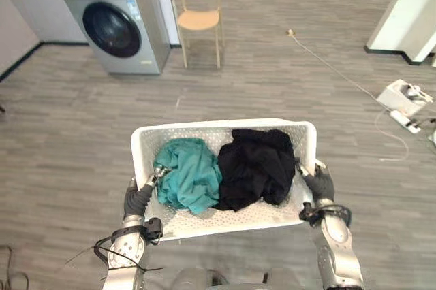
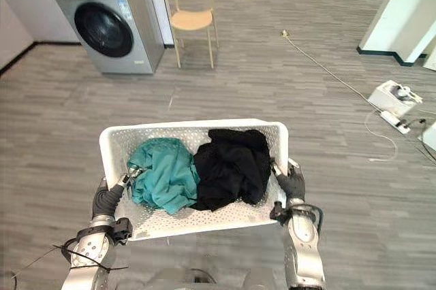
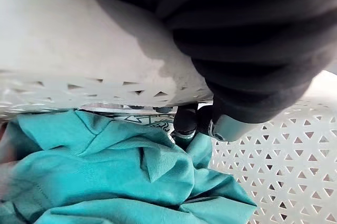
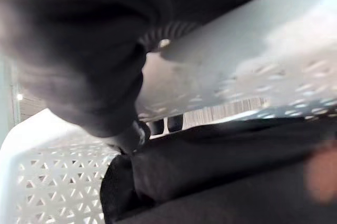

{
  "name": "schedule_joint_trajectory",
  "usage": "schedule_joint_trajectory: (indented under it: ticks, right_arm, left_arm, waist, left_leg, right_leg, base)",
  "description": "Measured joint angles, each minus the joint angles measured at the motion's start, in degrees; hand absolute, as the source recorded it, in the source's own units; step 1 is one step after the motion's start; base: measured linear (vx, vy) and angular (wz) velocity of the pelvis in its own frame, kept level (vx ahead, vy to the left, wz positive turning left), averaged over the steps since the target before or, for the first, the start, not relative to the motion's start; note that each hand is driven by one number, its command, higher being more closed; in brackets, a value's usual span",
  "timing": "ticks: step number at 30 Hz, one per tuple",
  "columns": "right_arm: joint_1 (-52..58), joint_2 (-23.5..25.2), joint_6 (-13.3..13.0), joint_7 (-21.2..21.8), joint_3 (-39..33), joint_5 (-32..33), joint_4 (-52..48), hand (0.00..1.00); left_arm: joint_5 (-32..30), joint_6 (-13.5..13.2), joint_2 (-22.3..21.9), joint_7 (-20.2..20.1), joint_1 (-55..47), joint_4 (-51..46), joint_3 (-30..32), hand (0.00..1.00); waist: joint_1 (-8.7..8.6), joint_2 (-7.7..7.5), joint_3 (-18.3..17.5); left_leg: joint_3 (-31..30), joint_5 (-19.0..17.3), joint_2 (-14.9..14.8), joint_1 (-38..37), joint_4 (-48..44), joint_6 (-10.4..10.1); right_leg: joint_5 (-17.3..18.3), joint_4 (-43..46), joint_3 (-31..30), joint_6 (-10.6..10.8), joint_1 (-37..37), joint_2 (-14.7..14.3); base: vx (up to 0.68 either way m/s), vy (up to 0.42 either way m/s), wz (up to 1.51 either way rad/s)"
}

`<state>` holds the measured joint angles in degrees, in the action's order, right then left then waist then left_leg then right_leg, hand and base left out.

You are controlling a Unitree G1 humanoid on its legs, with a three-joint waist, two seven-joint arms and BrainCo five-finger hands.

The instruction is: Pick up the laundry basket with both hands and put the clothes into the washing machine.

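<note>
While the white perforated laundry basket (image 1: 204, 133) is held up between the two hands in front of the robot, it sits roughly level above the grey wood-grain floor (image 1: 272, 79); the left hand (image 1: 138, 198) grips the basket's left end, its fingers curled over the rim; in the left wrist view its dark fingertips (image 3: 185, 121) hook inward through the handle opening, just above the cloth; the right hand (image 1: 319, 182) clasps the right end the same way, and in its own wrist view its fingertips (image 4: 157, 126) show through the slot under the rim; inside the basket a crumpled teal garment (image 1: 191, 174) lies in the left half, touching a bundled black garment (image 1: 257, 164) that takes up the right half; the washing machine (image 1: 116, 18), silver with a dark round door that is closed, stands well apart from the basket, ahead and to the robot's left against the wall; a pale wooden chair (image 1: 199, 18) stands just beside it on its right; far off to the right a white power strip (image 1: 407, 123) lies on the floor, with a thin white cable (image 1: 334, 65) running across the boards.
</note>
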<state>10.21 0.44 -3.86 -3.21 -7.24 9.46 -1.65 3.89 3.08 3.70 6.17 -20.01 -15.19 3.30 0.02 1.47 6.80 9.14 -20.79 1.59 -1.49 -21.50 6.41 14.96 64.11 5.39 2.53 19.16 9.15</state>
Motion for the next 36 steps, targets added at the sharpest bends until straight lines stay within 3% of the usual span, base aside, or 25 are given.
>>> schedule_joint_trajectory:
  ticks: [2, 4, 5, 6, 7, 8, 9, 10, 11, 12, 13, 14, 19, 20, 21, 22, 23, 24, 25, 26, 27, 28, 29, 32, 36]
  right_arm:
    - [2.1, 0.1, 0.1, -0.3, -1.2, 0.0, -2.3, 1.00]
    - [3.0, 0.6, 0.2, -0.5, -1.9, 0.0, -3.4, 1.00]
    - [3.8, 0.4, 0.2, -0.8, -2.1, 0.0, -3.9, 1.00]
    - [3.6, -1.0, 0.7, -0.9, -2.2, 0.0, -3.9, 1.00]
    - [2.9, -1.1, 1.3, -1.2, -2.4, -0.1, -4.5, 1.00]
    - [3.0, -1.6, 1.9, -1.7, -3.0, -0.1, -5.6, 1.00]
    - [4.2, -2.2, 1.9, -1.7, -2.8, 0.2, -7.0, 1.00]
    - [5.3, -2.1, 1.7, -1.9, -2.5, 0.4, -8.7, 1.00]
    - [4.9, -3.3, 0.7, -2.2, -2.5, 1.3, -9.4, 1.00]
    - [4.2, -3.3, 0.5, -2.7, -2.6, 1.3, -8.9, 1.00]
    - [2.4, -2.9, 0.7, -3.4, -2.2, 1.3, -7.4, 1.00]
    - [2.4, -2.7, 0.7, -3.8, -1.6, 1.3, -7.3, 1.00]
    - [1.1, -3.6, 0.4, -4.1, -1.1, 1.4, -7.1, 1.00]
    - [0.3, -4.0, 0.4, -4.0, -1.2, 1.4, -6.5, 1.00]
    - [-0.1, -4.9, 0.4, -4.0, -1.4, 1.4, -6.1, 1.00]
    - [-0.2, -5.1, 0.3, -4.0, -1.4, 1.4, -6.0, 1.00]
    - [-0.3, -5.0, 0.3, -4.2, -1.2, 1.4, -5.3, 1.00]
    - [-0.6, -4.0, 0.4, -4.1, -1.3, 1.4, -4.2, 1.00]
    - [-0.5, -3.9, 0.4, -4.0, -1.5, 1.4, -4.1, 1.00]
    - [-0.4, -3.6, 0.3, -3.7, -1.6, 1.4, -4.1, 1.00]
    - [-0.2, -2.9, 0.2, -3.0, -2.1, 1.4, -4.0, 1.00]
    - [-0.3, -2.7, 0.1, -2.7, -2.3, 1.4, -3.7, 1.00]
    - [-0.6, -1.6, 0.0, -2.6, -2.3, 1.2, -2.3, 1.00]
    - [-0.1, -1.4, 0.0, -2.7, -2.3, 1.1, -0.9, 1.00]
    - [1.0, -0.8, -0.7, -2.4, -2.3, 1.3, -2.2, 1.00]
  left_arm:
    - [0.0, 0.0, 0.5, -0.1, 0.3, 0.0, -1.3, 1.00]
    - [0.0, -0.1, 2.2, -0.4, 1.2, 0.0, -2.4, 1.00]
    - [0.0, -0.1, 2.1, -0.4, 1.6, 0.3, -3.0, 1.00]
    - [-0.2, 0.1, 0.1, -0.4, 2.6, 2.1, -3.3, 1.00]
    - [-0.3, 0.1, -0.1, -0.4, 3.8, 2.8, -3.1, 1.00]
    - [-0.6, 0.1, -0.5, -0.1, 7.1, 5.7, -3.8, 1.00]
    - [-0.6, 0.1, -1.4, -0.4, 6.6, 6.3, -3.9, 1.00]
    - [-0.6, -0.1, -1.1, -0.7, 5.9, 5.4, -3.9, 1.00]
    - [-0.3, -1.2, -2.2, -0.7, 5.7, 5.1, -3.8, 1.00]
    - [-0.1, -1.3, -2.3, -0.7, 6.2, 4.9, -3.8, 1.00]
    - [-0.1, -1.2, -1.1, -0.7, 6.8, 4.7, -3.6, 1.00]
    - [0.1, -1.2, -0.4, -0.7, 6.4, 4.7, -3.5, 1.00]
    - [0.3, -1.3, -1.1, -0.7, 6.2, 4.1, -2.8, 1.00]
    - [0.4, -1.3, -1.8, -0.7, 6.3, 4.1, -2.7, 1.00]
    - [0.3, -1.3, -2.6, -0.7, 5.8, 3.8, -2.7, 1.00]
    - [0.3, -1.3, -2.6, -0.7, 5.7, 3.5, -2.7, 1.00]
    - [0.2, -1.3, -2.3, -0.5, 5.6, 3.4, -2.6, 1.00]
    - [-0.2, -1.1, -2.3, -0.1, 5.4, 3.4, -2.4, 1.00]
    - [-0.4, -1.1, -2.3, -0.1, 5.3, 3.3, -2.4, 1.00]
    - [-0.5, -1.1, -2.1, -0.1, 4.7, 2.6, -2.4, 1.00]
    - [-0.5, -1.1, -1.4, -0.1, 4.3, 2.0, -2.7, 1.00]
    - [-0.5, -1.0, -1.0, -0.1, 4.3, 1.9, -2.8, 1.00]
    - [-0.5, -0.9, -0.4, 0.0, 4.6, 1.8, -2.6, 1.00]
    - [-0.6, 0.3, -0.1, 0.0, 4.3, 1.8, -2.8, 1.00]
    - [-0.6, 0.1, 1.3, 0.0, 5.0, 1.7, -3.2, 1.00]
  waist:
    - [-1.60, 1.65, -0.3]
    - [-2.53, 0.19, -0.8]
    - [-3.26, 0.19, -1.2]
    - [-2.23, 3.88, -2.2]
    - [-2.32, 3.83, -1.5]
    - [-3.92, 1.98, 1.3]
    - [-3.71, 3.74, 0.3]
    - [-3.85, 3.02, 0.0]
    - [-2.38, 7.12, -0.2]
    - [-1.77, 7.69, -0.1]
    - [-0.68, 6.45, 0.7]
    - [-0.03, 5.14, 1.2]
    - [1.56, 2.79, 2.0]
    - [2.45, 2.96, 1.9]
    - [3.49, 4.86, 0.8]
    - [4.06, 5.38, 0.6]
    - [4.29, 5.16, 0.1]
    - [3.58, 3.01, -0.4]
    - [3.41, 1.88, -0.6]
    - [3.50, -0.43, -0.7]
    - [3.71, -2.82, -0.6]
    - [3.68, -3.62, -0.7]
    - [3.30, -4.79, -0.7]
    - [1.63, -1.97, 0.0]
    - [-0.93, 0.50, -0.4]
  left_leg:
    - [-1.4, 1.3, -1.6, -7.3, 7.3, -2.6]
    - [-2.3, 1.4, -2.1, -12.4, 10.2, -5.1]
    - [-4.1, 0.2, -3.1, -15.6, 10.5, -7.0]
    - [-5.8, 0.3, -7.3, -16.2, 7.4, -7.8]
    - [-6.7, 2.3, -7.7, -15.2, 3.7, -9.6]
    - [-8.2, 10.6, -5.7, -13.7, -6.9, -10.3]
    - [-7.0, 21.7, -8.1, -9.7, -20.5, -11.8]
    - [-6.1, 27.3, -9.5, -6.4, -28.8, -11.3]
    - [-4.0, 25.8, -16.0, 0.7, -45.0, -8.0]
    - [-3.5, 23.8, -17.9, 3.9, -51.1, -5.1]
    - [-2.5, 20.5, -19.9, 9.6, -58.7, -0.4]
    - [-1.2, 17.7, -20.4, 13.8, -60.1, 0.7]
    - [2.7, 9.7, -13.4, 24.4, -30.7, -4.2]
    - [2.4, 10.9, -11.0, 25.2, -16.0, -6.4]
    - [2.1, 15.3, -10.8, 26.0, 1.9, -12.5]
    - [2.2, 17.5, -10.9, 26.4, 4.7, -13.0]
    - [2.6, 22.0, -9.8, 26.2, 1.5, -9.6]
    - [2.8, 20.9, -7.4, 26.0, -1.4, -3.8]
    - [3.3, 19.8, -6.3, 25.7, -2.8, -2.3]
    - [4.5, 17.3, -4.0, 24.8, -5.4, -1.0]
    - [5.1, 13.0, -1.6, 22.8, -7.7, -0.2]
    - [5.0, 10.3, -0.7, 21.4, -8.3, 0.6]
    - [4.4, 7.0, 1.1, 18.2, -9.0, 1.0]
    - [-0.3, 4.1, 2.2, 4.8, -2.4, 1.1]
    - [-4.6, 2.5, -1.3, -6.1, 5.8, -1.3]
  right_leg:
    - [0.2, -17.9, 3.0, 0.1, 5.3, -2.0]
    - [-8.4, -43.6, 4.3, -0.7, 6.3, -3.5]
    - [-20.7, -47.8, 3.4, -3.0, 5.8, -6.0]
    - [-21.6, -45.0, 3.2, -5.1, 5.2, -9.5]
    - [-19.1, -41.3, 3.1, -5.8, 5.4, -9.1]
    - [-12.6, -27.2, 4.9, -7.2, 7.2, -6.3]
    - [-11.5, -31.6, 7.3, -8.0, 3.5, -8.6]
    - [-9.8, -35.1, 7.6, -10.4, 0.9, -9.4]
    - [-6.6, -35.5, 7.7, -10.2, -2.4, -13.5]
    - [-5.3, -36.0, 7.2, -10.8, -4.2, -14.9]
    - [-3.5, -37.5, 5.6, -11.3, -8.8, -15.6]
    - [-3.3, -40.8, 4.1, -11.4, -13.6, -15.3]
    - [-1.1, -52.6, -0.5, -9.3, -27.6, -10.5]
    - [0.0, -53.9, -1.2, -8.7, -29.8, -8.9]
    - [0.6, -55.9, -2.6, -8.0, -32.8, -8.9]
    - [1.3, -56.1, -3.3, -7.2, -34.1, -9.0]
    - [2.9, -54.7, -5.1, -4.9, -35.4, -7.9]
    - [3.4, -48.7, -5.9, -4.1, -34.5, -5.0]
    - [2.9, -43.6, -6.7, -2.9, -32.7, -3.5]
    - [0.1, -32.2, -8.4, 2.6, -28.8, -1.1]
    - [-6.9, -20.4, -10.8, 12.3, -24.6, 0.4]
    - [-12.4, -14.8, -11.7, 13.4, -22.5, 0.7]
    - [-17.7, -2.0, -11.2, 13.1, -17.1, 2.2]
    - [-9.1, 9.9, -2.4, 1.5, -8.0, 3.2]
    - [-2.2, -8.4, 1.0, 0.3, 4.3, -0.8]
  base:
    - [0.83, -0.020, 0.70]
    - [0.88, -0.092, 0.58]
    - [1.13, -0.169, 0.07]
    - [1.12, -0.158, -0.02]
    - [1.07, -0.173, 0.14]
    - [0.74, -0.220, 0.36]
    - [0.67, -0.273, 0.39]
    - [0.63, -0.278, -0.35]
    - [0.53, -0.146, -0.61]
    - [0.72, -0.080, -0.90]
    - [0.75, -0.021, -0.64]
    - [0.74, -0.025, -0.51]
    - [0.70, 0.102, -0.27]
    - [0.94, 0.322, -0.47]
    - [0.83, 0.321, -0.53]
    - [0.68, 0.291, -0.52]
    - [0.56, 0.276, -0.08]
    - [0.57, 0.275, 0.15]
    - [0.77, 0.355, 0.39]
    - [0.95, 0.378, 0.30]
    - [0.80, 0.309, 0.29]
    - [0.90, 0.244, 0.31]
    - [0.71, 0.106, 0.38]
    - [0.72, 0.078, 0.48]
    - [0.62, -0.039, 0.56]
